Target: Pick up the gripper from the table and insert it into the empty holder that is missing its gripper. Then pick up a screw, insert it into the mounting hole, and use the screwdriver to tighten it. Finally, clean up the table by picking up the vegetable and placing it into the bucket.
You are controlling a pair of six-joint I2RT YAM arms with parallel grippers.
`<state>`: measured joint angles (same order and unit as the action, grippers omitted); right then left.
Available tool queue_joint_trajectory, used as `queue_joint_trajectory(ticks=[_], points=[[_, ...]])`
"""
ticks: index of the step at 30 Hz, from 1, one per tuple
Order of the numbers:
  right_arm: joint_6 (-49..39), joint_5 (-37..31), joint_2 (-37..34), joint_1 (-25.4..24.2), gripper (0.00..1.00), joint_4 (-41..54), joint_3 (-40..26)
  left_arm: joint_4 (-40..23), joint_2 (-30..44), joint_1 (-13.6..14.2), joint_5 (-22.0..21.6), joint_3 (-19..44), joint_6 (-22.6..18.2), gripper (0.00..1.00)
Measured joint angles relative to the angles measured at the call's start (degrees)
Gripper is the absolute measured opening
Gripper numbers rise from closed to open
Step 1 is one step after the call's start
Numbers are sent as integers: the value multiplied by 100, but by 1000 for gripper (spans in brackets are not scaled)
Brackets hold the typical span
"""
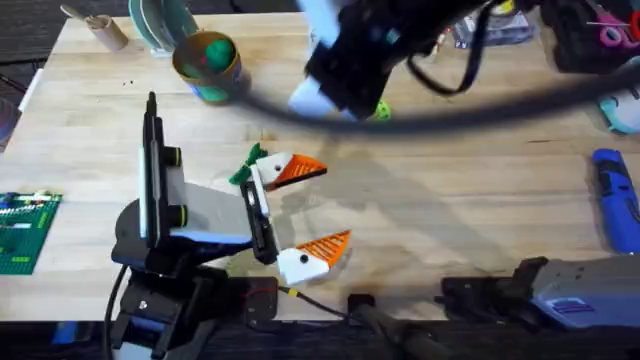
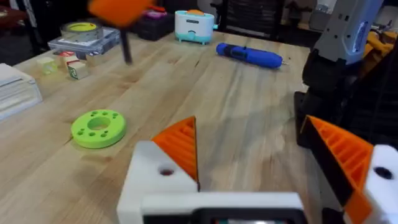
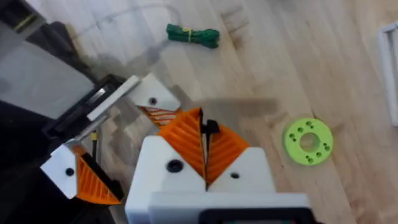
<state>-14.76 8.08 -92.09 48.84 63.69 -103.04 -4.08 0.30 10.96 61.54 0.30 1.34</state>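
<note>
My left gripper [image 1: 333, 205] stands open low over the table's middle; both its white mounts carry orange ribbed tips. A loose gripper and a bare holder are out of view. The green vegetable [image 1: 245, 165] lies on the wood beside the far finger, also seen as a green bundle [image 3: 193, 34]. My right gripper [image 3: 204, 124] hovers above the left one, shut on a thin black screw [image 3: 211, 128]; its arm [image 1: 360, 55] looms large and blurred. The blue screwdriver [image 1: 615, 195] lies at the right edge. At the back left stands the bucket [image 1: 207, 62].
A flat green disc [image 3: 308, 140] lies on the wood near the right gripper. A green baseplate [image 1: 25, 230] sits at the left edge. Boxes, a white toy toaster [image 2: 194, 26] and cables line the far side.
</note>
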Motion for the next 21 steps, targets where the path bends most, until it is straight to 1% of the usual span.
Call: queue_joint_trajectory(ticks=[3,9,15,21], points=[[-75,15,-126,270,6,41,0,0,0,0,0,0,0,992],[-138,-35,-304,630,6,13,0,0,0,0,0,0,0,992],[-160,-75,-473,830,6,-37,0,0,2,0,0,0,0,993],[-161,-76,-565,929,6,-44,0,0,0,0,0,0,0,993]])
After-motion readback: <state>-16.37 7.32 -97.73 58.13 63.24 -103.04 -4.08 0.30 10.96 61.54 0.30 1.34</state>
